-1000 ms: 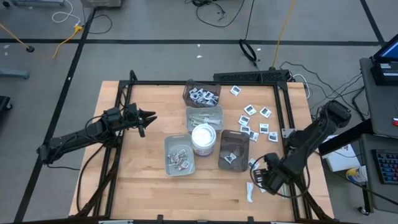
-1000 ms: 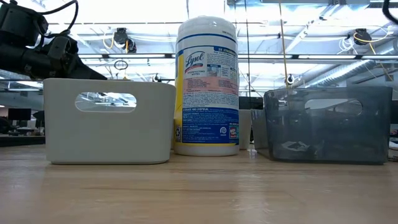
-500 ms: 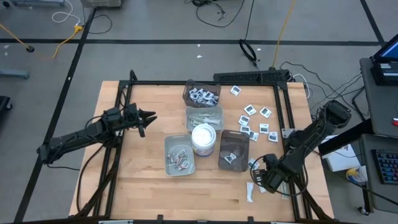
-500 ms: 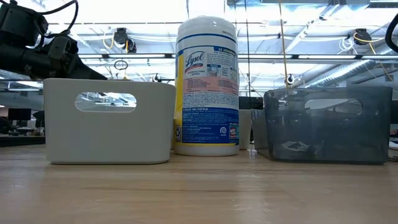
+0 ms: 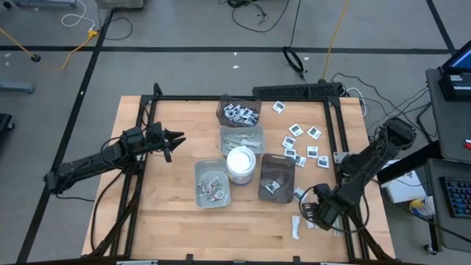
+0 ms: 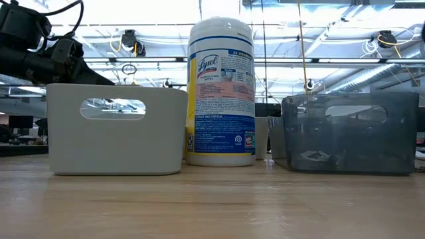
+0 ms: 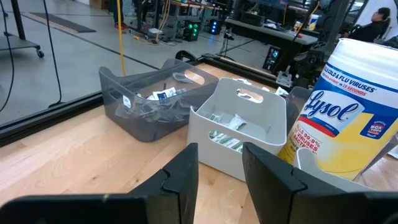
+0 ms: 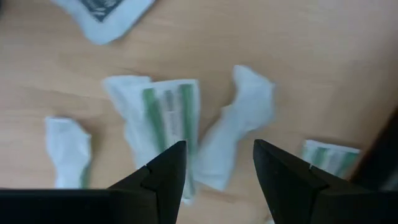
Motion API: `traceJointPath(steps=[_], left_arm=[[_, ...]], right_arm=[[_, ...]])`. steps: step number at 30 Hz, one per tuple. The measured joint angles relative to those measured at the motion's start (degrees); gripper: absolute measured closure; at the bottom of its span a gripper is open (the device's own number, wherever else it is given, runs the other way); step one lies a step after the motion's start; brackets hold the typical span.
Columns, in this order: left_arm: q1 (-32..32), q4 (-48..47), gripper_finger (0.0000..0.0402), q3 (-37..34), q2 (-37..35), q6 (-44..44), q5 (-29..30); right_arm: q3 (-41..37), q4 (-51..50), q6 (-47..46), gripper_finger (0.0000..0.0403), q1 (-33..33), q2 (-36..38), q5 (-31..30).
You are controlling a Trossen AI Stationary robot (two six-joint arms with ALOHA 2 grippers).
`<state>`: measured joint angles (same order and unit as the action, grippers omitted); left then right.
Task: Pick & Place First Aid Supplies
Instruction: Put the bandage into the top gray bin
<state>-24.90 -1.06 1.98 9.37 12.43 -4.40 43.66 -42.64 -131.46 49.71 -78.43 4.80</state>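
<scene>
The right gripper [image 5: 307, 211] hangs with its fingers apart, holding nothing, over crumpled green-striped strips [image 8: 165, 121] near the counter's [image 5: 162, 213] front right corner. The left gripper [image 5: 176, 141] waits, fingers apart and empty, near the left edge. Square white packets [image 5: 302, 143] lie scattered toward the right edge.

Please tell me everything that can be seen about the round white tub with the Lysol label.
The tub is a tall white plastic cylinder with a ribbed white lid and a label in blue, yellow and pink that reads Lysol. It stands upright on the wooden table, near the middle, with trays close on three sides: the light grey tray, the dark tray and a white tray behind. Whether they touch it cannot be told. Neither pincer is near it.
</scene>
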Motion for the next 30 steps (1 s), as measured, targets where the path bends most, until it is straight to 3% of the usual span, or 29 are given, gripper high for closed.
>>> traceJointPath(steps=[6,14,18,25,30], left_arm=[[0.01,0.0,0.0273,0.0,0.0,-0.01,0.0],[0.01,0.0,0.0273,0.0,0.0,-0.01,0.0],[0.02,0.0,0.0272,0.02,0.0,-0.01,0.0],[0.01,0.0,0.0273,0.0,0.0,0.0,0.0],[0.02,0.02,0.0273,0.02,0.0,-0.02,0.0]], right_arm=[[-0.65,-2.88,-0.34,0.0222,0.81,0.06,1.32],[-4.19,2.56,0.12,0.0229,0.77,-0.05,1.46],[-5.05,5.37,1.5,0.0271,1.01,-0.03,1.71],[-5.23,4.97,3.59,0.039,1.03,0.05,2.99],[-5.26,2.31,5.97,0.0396,0.29,2.05,3.02]])
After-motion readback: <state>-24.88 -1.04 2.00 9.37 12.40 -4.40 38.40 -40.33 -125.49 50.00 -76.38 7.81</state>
